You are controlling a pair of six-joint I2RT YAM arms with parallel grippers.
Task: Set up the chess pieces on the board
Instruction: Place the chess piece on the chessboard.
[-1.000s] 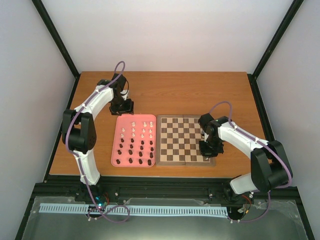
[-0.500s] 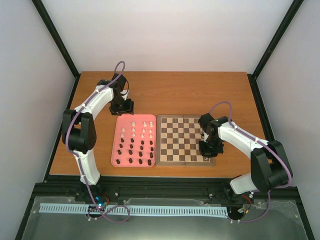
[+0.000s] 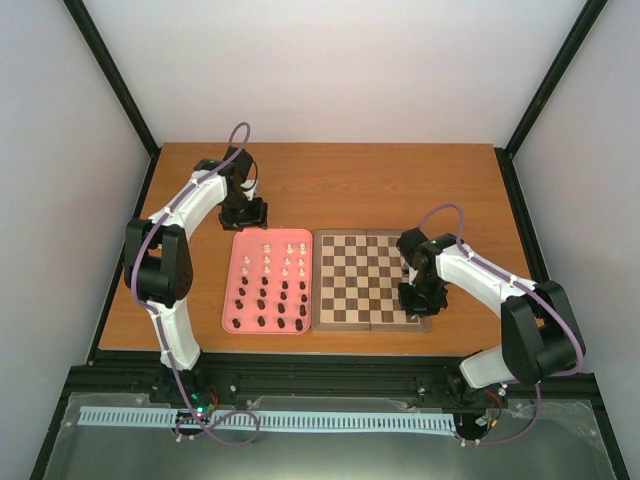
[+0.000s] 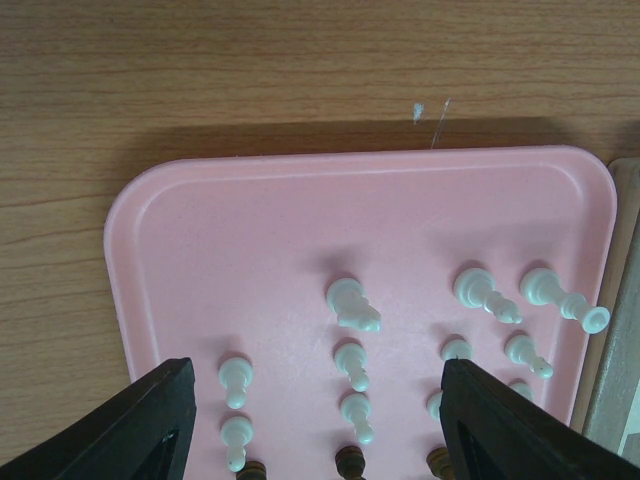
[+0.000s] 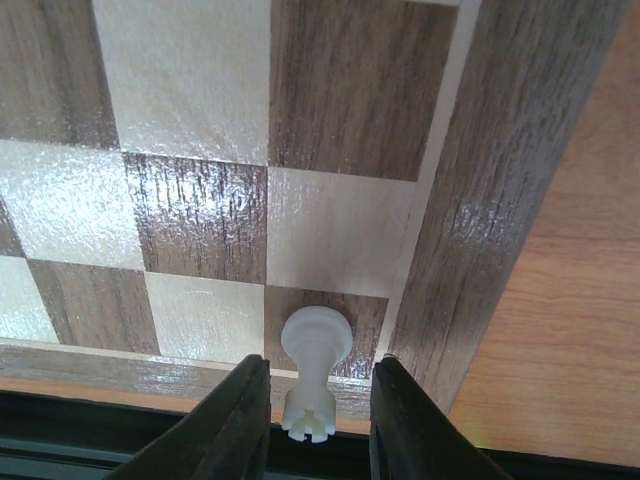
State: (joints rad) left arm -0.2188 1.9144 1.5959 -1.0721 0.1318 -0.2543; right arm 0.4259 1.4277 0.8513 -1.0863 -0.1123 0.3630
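The board (image 3: 350, 270) lies right of the middle of the table. My right gripper (image 3: 418, 300) hangs over its near right corner. In the right wrist view a white rook (image 5: 316, 345) stands upright on the dark corner square of the board (image 5: 200, 100). My right gripper (image 5: 318, 385) straddles it, jaws slightly open with a small gap on each side. Most other white pieces (image 3: 288, 255) and the dark pieces (image 3: 280, 305) stand on the pink tray (image 3: 232, 290). My left gripper (image 3: 245, 215) hovers wide open and empty over the tray's far end; in the left wrist view it (image 4: 313, 385) is above white pieces, among them a knight (image 4: 352, 304).
The pink tray (image 4: 200, 230) lies directly left of the board, whose edge (image 4: 620, 330) shows beside it. Wooden table (image 5: 580, 330) runs past the board's right border. The black frame rail sits along the table's near edge.
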